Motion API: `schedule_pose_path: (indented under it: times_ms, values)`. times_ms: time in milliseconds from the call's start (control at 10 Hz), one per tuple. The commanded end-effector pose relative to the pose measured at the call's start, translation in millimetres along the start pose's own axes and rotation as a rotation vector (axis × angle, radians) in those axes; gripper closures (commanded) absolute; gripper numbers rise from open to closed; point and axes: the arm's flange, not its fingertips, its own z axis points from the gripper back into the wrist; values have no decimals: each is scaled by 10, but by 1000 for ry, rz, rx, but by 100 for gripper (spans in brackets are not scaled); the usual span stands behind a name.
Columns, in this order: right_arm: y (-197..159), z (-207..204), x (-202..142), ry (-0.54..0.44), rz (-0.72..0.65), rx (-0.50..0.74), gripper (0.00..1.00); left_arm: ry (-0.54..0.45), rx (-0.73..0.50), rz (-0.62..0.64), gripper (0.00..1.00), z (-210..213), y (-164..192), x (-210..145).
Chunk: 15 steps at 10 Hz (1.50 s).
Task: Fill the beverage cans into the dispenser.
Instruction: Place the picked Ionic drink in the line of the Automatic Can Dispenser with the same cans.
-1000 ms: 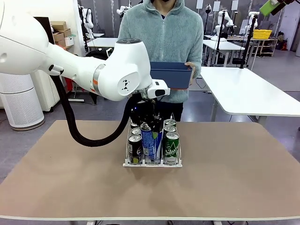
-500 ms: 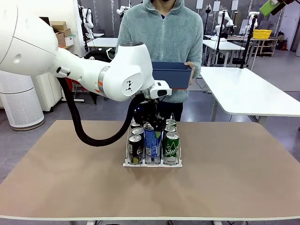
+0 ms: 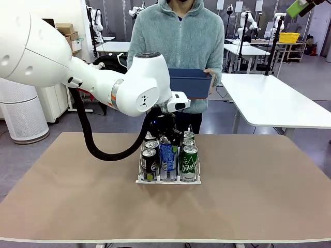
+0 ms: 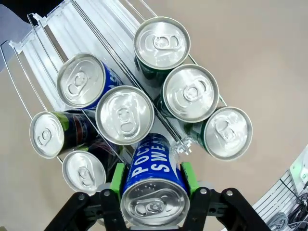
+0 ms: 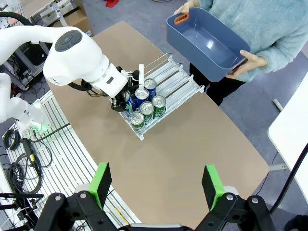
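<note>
My left gripper [image 4: 153,182] is shut on a blue beverage can [image 4: 153,192], its green pads pressing on both sides. In the front view the same blue can [image 3: 166,155] stands nearly upright at the front of the middle lane of the dispenser [image 3: 168,181], under the left gripper [image 3: 165,139]. A black can [image 3: 149,163] is in the left lane and a green can [image 3: 190,161] in the right lane, with several more cans behind them. My right gripper [image 5: 156,185] is open and holds nothing, high above the table, looking down on the dispenser [image 5: 177,78].
A person at the far side holds an empty blue tub [image 3: 189,82] with both hands, above the table's far edge. The brown table [image 3: 258,196] has free room on both sides of the dispenser. The rear part of the lanes [image 4: 53,33] is bare.
The blue can was tilted a second ago and now stands almost upright in the middle lane. My left arm has shifted a little to the right. The right gripper is unchanged.
</note>
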Motion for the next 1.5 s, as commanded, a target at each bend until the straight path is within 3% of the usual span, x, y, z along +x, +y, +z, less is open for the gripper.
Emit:
schedule_pose_path:
  times_ms: [0, 900, 1400]
  values:
    - [16, -16, -30, 1, 6, 10, 0, -84, 42, 13, 43, -84, -23, 158]
    - [16, -16, -30, 1, 6, 10, 0, 1, 12, 1, 43, -428, -179, 39]
    - [16, -16, -30, 1, 6, 10, 0, 17, 9, -10, 43, -344, -133, -9]
